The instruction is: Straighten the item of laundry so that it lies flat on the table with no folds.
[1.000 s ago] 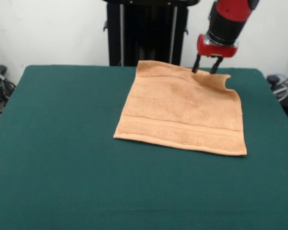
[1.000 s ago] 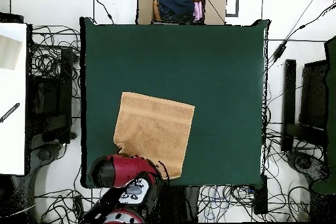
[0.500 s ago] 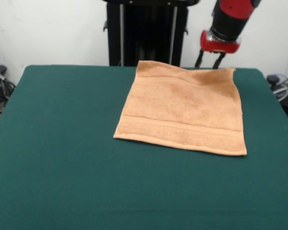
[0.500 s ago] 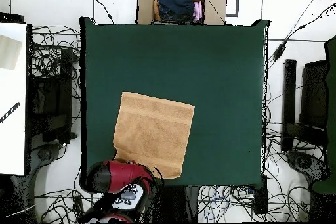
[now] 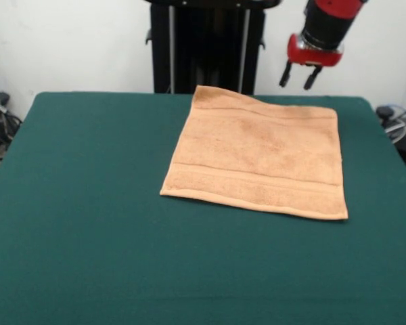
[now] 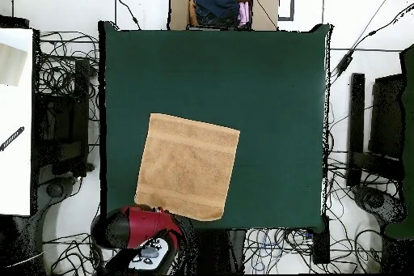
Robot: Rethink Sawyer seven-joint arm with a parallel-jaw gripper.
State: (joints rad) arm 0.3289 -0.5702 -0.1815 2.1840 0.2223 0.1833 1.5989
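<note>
The peach-orange towel [image 5: 260, 157] lies spread out on the green table [image 5: 88, 203], towards its far right in the front view; its woven border band runs along the near edge. In the overhead view the towel [image 6: 187, 166] lies at the lower left of the table [image 6: 267, 87]. My gripper [image 5: 298, 76] hangs in the air above and behind the towel's far right corner, open and empty, clear of the cloth. In the overhead view the red arm [image 6: 136, 227] sits below the towel's bottom edge and hides the gripper.
The black robot pedestal [image 5: 206, 44] stands behind the table's far edge. A cardboard box of clothes [image 6: 222, 4] sits beyond the table's top edge in the overhead view. Cables and equipment [image 6: 65, 111] surround the table.
The gripper let go of the towel's far right corner and rose away from it. That corner, dented before, now lies squared out on the table.
</note>
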